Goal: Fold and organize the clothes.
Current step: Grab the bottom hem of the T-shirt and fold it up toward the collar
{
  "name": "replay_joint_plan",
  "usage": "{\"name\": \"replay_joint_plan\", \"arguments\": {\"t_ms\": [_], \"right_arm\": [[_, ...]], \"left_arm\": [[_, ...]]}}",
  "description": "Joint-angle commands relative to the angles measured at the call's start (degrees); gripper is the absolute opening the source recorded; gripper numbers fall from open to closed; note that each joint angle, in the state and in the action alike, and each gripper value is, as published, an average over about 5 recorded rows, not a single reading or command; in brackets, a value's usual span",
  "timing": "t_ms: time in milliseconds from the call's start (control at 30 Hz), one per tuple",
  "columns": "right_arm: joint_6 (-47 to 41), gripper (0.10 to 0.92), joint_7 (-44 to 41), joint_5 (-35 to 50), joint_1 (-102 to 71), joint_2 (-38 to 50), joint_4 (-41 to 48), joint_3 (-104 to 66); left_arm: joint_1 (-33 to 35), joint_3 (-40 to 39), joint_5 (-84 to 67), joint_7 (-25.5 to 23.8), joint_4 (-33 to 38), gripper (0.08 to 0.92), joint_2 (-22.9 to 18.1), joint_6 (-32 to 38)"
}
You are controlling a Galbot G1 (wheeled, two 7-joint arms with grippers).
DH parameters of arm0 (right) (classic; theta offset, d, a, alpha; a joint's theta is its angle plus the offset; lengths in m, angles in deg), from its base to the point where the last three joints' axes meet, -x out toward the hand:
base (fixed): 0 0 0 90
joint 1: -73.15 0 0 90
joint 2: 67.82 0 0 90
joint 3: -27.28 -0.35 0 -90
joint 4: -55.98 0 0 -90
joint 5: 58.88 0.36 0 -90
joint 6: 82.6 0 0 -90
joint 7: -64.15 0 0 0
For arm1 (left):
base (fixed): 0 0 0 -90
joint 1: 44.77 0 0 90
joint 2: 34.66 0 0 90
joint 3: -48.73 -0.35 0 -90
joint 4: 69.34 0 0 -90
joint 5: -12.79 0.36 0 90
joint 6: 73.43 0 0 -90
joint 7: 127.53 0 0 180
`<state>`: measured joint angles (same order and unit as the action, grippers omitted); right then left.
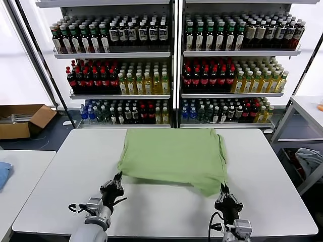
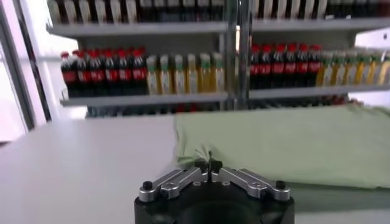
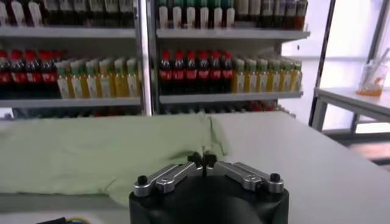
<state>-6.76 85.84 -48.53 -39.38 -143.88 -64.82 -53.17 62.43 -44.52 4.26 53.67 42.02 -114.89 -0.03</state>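
Nearest the robot, the left gripper (image 1: 119, 176) sits low over the near part of the white table (image 1: 50, 191), its fingers pinched together on the near left corner of the green shirt (image 1: 171, 156). In the left wrist view the fingertips (image 2: 208, 164) meet on a small raised pucker of the shirt's (image 2: 286, 143) hem, so the cloth is caught between them. On the other side, the right gripper (image 1: 222, 190) is likewise closed, clamped on the near right corner of the shirt, where the fabric hangs in a drooping fold. The right wrist view shows its fingertips (image 3: 203, 159) together at the edge of the shirt (image 3: 91, 155), with cloth bunched just beyond them.

The shirt lies plain side up across the middle of the table, mostly flat, its near edge lifted slightly off the surface between the two grippers and casting a shadow beneath.

Beyond the table stand shelves (image 1: 174, 53) packed with rows of bottles. To the far left a cardboard box (image 1: 22, 120) rests on the floor.
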Motion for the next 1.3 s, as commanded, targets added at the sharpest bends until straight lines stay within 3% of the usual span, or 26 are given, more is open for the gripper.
{"name": "replay_joint_plan", "arguments": {"t_ms": [33,533,1033,1167,1300], "right_arm": [[0.9,0.108,-1.0,0.6,14.5,0.6,7.5,-0.4],[-2.1,0.108,-2.9,3.7,33.0,2.6,29.6,4.1],[-8.5,0.109,-6.0,5.2,36.7,1.2,35.5,7.0],[-10.5,0.177,-6.6,6.3,37.2,0.2,34.7,7.2],[-10.9,0.298,-3.0,15.7,37.7,-2.2,32.7,6.2]], "left_arm": [[-11.6,-0.3,-7.1,2.1,-5.8,0.084,1.3,3.4],[-25.2,-5.3,-9.8,2.8,-23.6,0.084,1.8,0.2],[-28.4,-7.0,-9.7,3.6,-28.7,0.084,1.2,-2.8],[-28.2,-6.6,-9.6,4.1,-27.7,0.096,1.1,-3.6],[-27.5,-6.1,-9.8,5.5,-25.1,0.182,0.8,-5.5]]}}
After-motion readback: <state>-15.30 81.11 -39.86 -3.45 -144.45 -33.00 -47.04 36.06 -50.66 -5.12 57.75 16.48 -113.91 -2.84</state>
